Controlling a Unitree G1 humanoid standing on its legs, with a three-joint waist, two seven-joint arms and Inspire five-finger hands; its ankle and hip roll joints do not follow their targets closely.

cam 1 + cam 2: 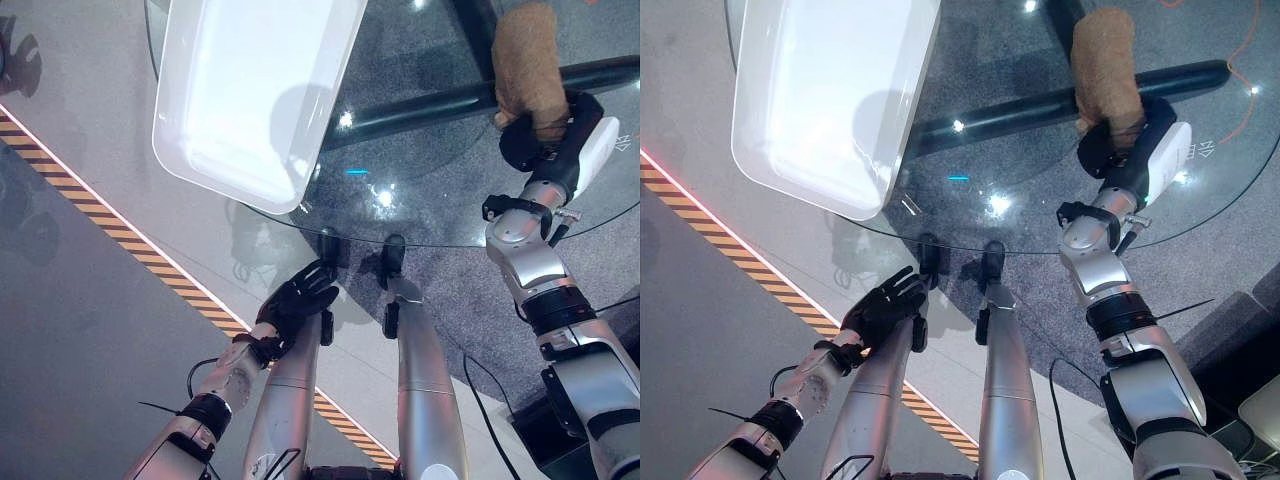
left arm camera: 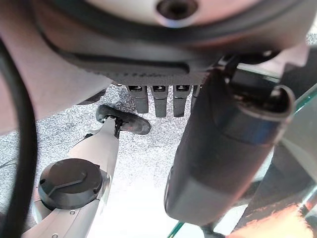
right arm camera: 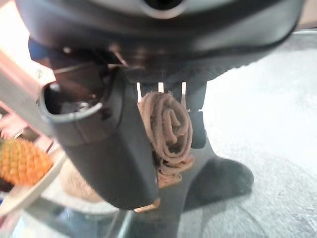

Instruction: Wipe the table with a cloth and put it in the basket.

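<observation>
Bright overhead lamps glint on the glass table (image 1: 420, 200); wrist views blurred

the white basket (image 1: 250, 90) ran off the top edge of both eye views, so its far end could not be seen. the brown cloth (image 1: 528, 70) was cut off at the top edge in the left eye view, and its lower end was hidden inside the right robot hand (image 1: 545, 140) — the fingers curled round it were mostly covered by the hand's own back. the round glass bench (image 1: 1040, 215) continued past the top and right edges. in the right wrist view a yellow, scaly thing (image 3: 22, 161) at the left was blurred but recognisable as a pineapple.
</observation>
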